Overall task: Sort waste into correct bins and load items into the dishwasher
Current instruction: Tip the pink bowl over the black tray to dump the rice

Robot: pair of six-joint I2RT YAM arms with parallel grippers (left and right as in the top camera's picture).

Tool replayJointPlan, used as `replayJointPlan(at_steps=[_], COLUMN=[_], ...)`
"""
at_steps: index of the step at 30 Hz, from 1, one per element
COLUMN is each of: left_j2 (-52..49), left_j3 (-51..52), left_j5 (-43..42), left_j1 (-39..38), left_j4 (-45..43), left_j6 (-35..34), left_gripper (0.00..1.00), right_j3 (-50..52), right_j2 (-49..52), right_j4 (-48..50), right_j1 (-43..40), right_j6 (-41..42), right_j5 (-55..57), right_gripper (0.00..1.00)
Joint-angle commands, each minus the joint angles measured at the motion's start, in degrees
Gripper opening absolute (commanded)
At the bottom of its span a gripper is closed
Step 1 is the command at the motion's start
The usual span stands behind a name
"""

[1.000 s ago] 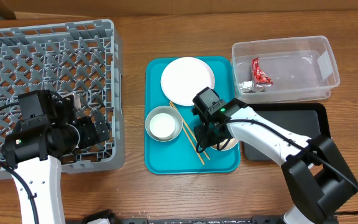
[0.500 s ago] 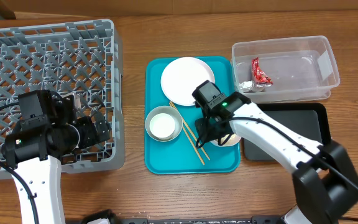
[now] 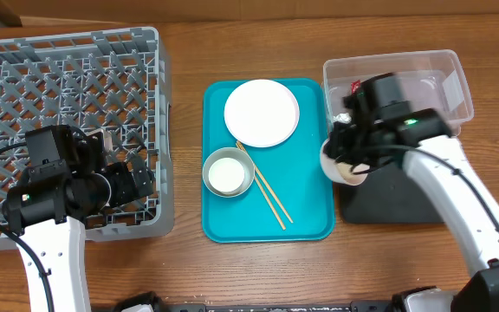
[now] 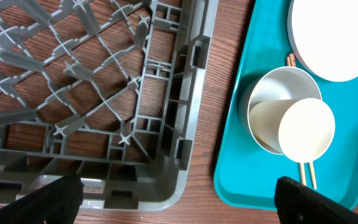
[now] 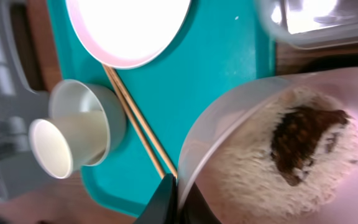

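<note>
Your right gripper [image 5: 178, 194] has its jaws pinched shut on the rim of the small bowl [image 5: 207, 140], at the edge of the black tray [image 3: 379, 204]. It's probably light and slick, with loose rice [image 5: 241, 180] on top, so keep it level. Left gripper [image 4: 179, 196] jaws are wide open, empty.

**Rice bowl aloft between the trays**

The small bowl [image 5: 216, 130], pinkish and tilted, carries white rice grains [image 5: 247, 174] and a brown food lump [image 5: 303, 134]. The right gripper [image 5: 178, 198] has its jaws pinched on the rim, over the seam between the teal tray [image 3: 306, 221] and the black tray [image 3: 405, 204]. The clear tub [image 3: 440, 65] holds the red foil wrapper [image 3: 354, 86], mostly hidden. On the teal tray lie the large white plate [image 3: 262, 113], the chopsticks [image 3: 271, 195] and the bowl [image 3: 229, 172], with the cup [image 4: 300, 127] standing inside. The grey dish rack [image 3: 68, 87] stands at left.
</note>
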State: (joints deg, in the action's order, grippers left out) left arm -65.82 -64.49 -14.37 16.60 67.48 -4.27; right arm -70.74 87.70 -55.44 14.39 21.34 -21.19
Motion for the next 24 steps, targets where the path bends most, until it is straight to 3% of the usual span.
replayJointPlan(at_steps=[1, 10, 18, 24], left_j2=[-0.1, -0.1, -0.1, -0.1], left_j3=[-1.0, -1.0, -1.0, -1.0], left_j5=[-0.1, -0.2, -0.1, -0.2], left_j1=[0.2, 0.2, 0.2, 0.2], left_j4=[-0.2, -0.2, -0.2, -0.2], left_j6=[1.1, 1.1, 1.1, 1.1], left_gripper=[1.00, 1.00, 1.00, 1.00], right_j3=[2.7, 13.6, 21.2, 22.5], right_j2=[-0.7, -0.1, 2.7, 4.7], right_j4=[0.2, 6.3, 12.0, 12.7], right_j1=[-8.0, -23.9, -34.6, -40.3], right_j6=[-5.3, -15.1, -17.3, -16.7], right_j5=[-16.2, -40.0, -60.0, -65.5], right_gripper=[0.04, 0.04, 0.04, 0.04])
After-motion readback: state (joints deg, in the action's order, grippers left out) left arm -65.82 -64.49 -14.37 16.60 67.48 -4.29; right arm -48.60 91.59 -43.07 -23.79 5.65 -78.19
